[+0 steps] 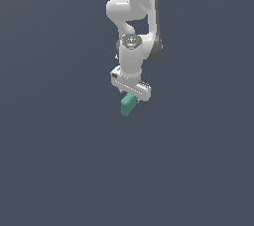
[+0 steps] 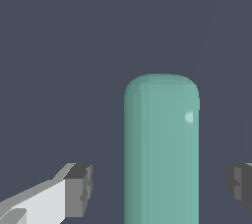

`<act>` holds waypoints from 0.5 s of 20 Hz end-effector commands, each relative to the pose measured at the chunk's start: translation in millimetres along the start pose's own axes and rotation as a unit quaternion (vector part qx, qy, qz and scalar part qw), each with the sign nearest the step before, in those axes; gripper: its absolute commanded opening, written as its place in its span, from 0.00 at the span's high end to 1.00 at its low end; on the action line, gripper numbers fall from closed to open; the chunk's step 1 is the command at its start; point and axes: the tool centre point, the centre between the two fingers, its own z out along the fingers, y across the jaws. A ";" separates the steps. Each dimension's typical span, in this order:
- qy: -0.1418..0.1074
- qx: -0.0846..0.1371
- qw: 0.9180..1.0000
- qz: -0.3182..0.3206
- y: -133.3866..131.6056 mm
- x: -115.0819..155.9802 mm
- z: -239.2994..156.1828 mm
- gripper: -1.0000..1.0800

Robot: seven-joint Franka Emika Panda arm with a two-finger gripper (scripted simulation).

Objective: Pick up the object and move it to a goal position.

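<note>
Teal block (image 1: pixel 128 105) at the exterior view's centre, just under the white gripper (image 1: pixel 132 92), its long axis slanting down-left. Wrist view shows the jaws apart, clear gaps beside the block.

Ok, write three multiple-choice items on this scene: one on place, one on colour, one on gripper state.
1. Where is the block?
A. just below the gripper
B. far toward the exterior view's left
C. on top of the arm

2. What colour is the block?
A. red
B. teal-green
C. yellow

3. How do the fingers stand?
A. clamped on the block
C. spread, with gaps either side of the block
B. hidden

Answers: 1 A, it sits right under the gripper; 2 B, both views show teal-green; 3 C, the wrist view shows gaps.
</note>
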 end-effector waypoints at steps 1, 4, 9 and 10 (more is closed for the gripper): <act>0.000 0.000 1.000 0.000 -0.2 -0.2 9.2 0.04; 0.000 0.000 1.000 0.001 -0.3 0.1 14.9 0.04; 0.000 0.000 1.000 0.001 -0.4 0.1 15.9 1.00; 0.000 0.000 1.000 0.001 -0.4 0.1 15.9 1.00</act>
